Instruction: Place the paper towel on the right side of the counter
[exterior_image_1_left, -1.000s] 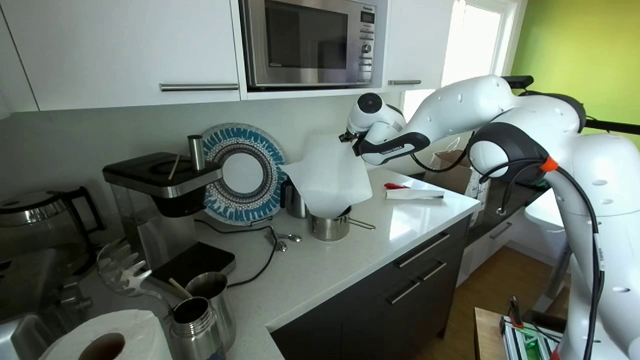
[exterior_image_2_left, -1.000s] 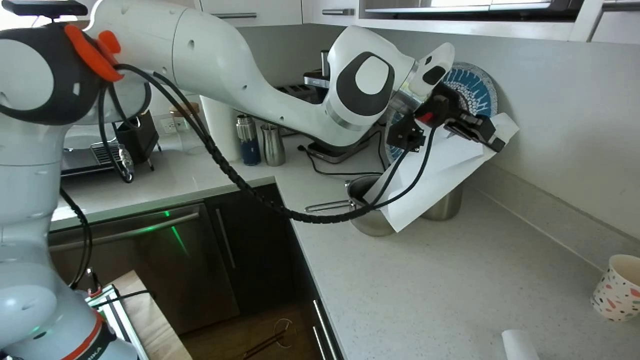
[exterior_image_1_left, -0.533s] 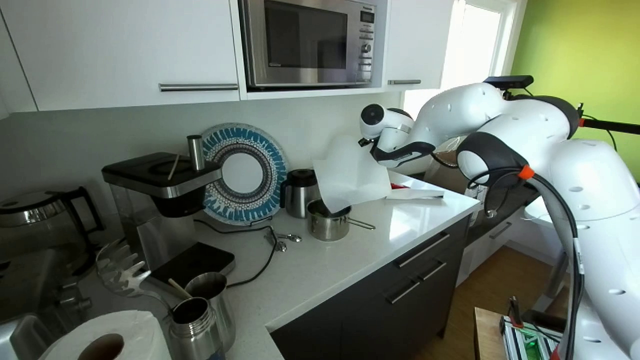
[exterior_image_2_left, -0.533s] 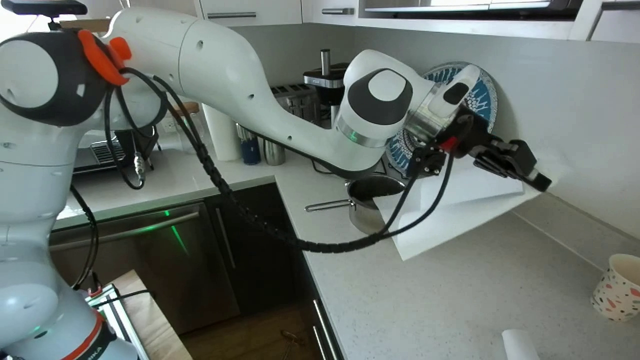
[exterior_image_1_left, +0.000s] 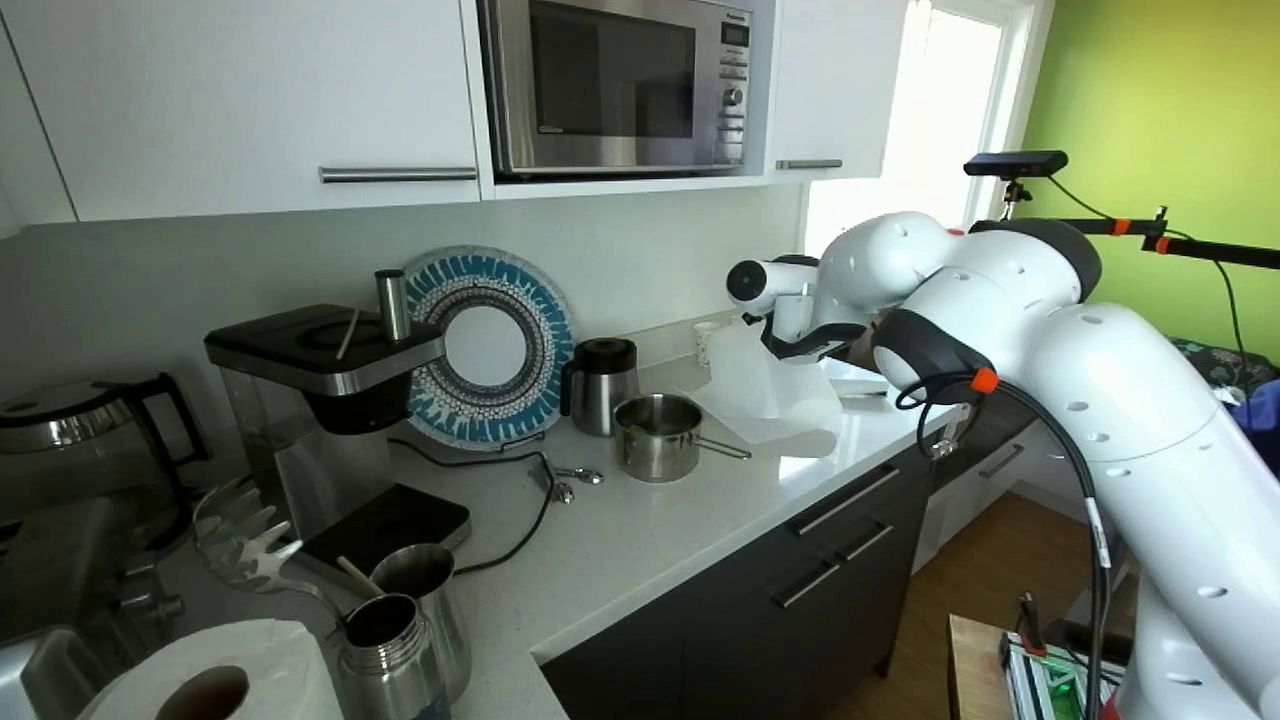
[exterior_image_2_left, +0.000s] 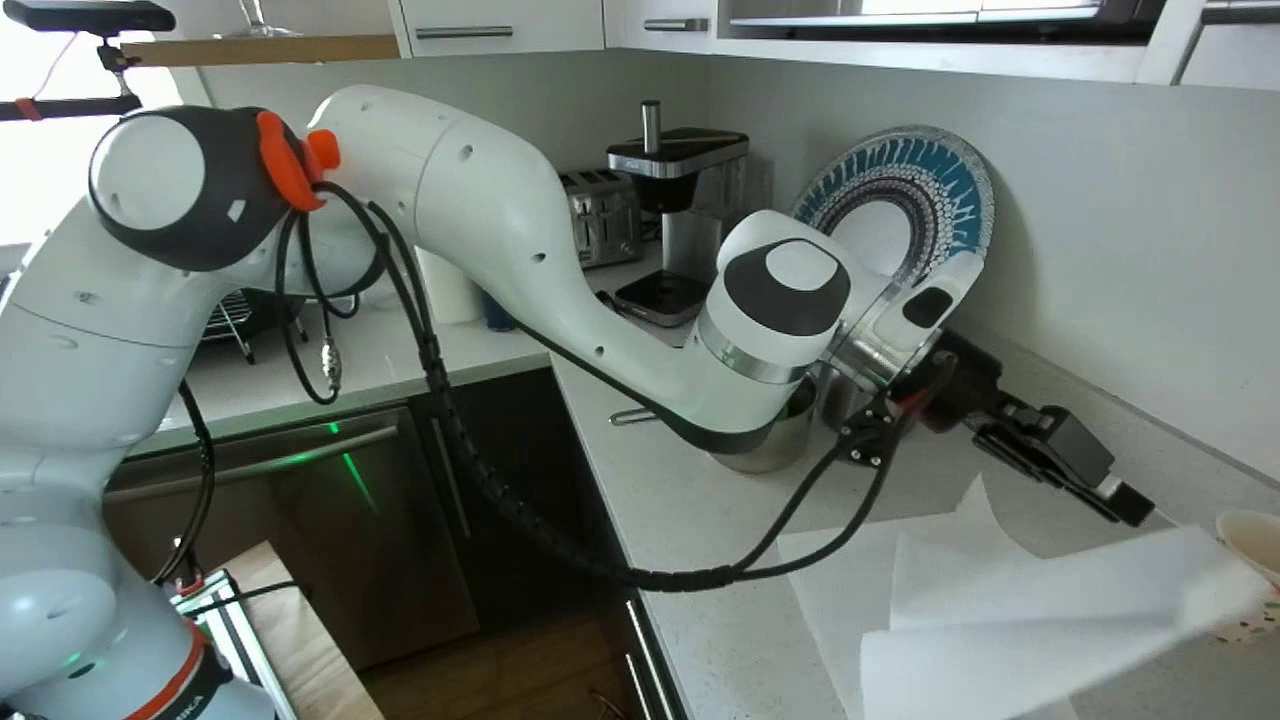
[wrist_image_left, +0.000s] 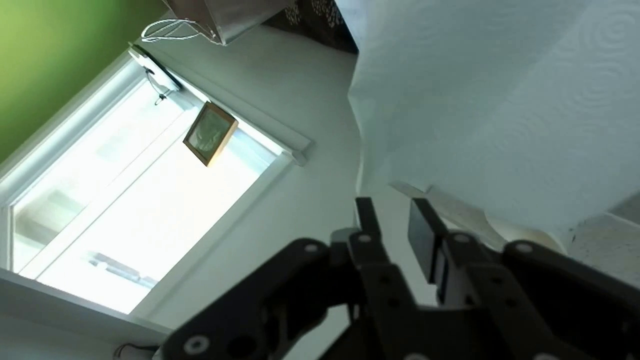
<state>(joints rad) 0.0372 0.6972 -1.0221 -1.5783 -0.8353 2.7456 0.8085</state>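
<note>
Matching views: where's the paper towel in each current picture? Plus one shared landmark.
In an exterior view: the paper towel is just right of centre, right of the metal pot.
In an exterior view: the paper towel is at lower right.
Wrist view: the paper towel fills much of the upper right.
Shared landmark: the round patterned plate, in both exterior views; not in the wrist view.
</note>
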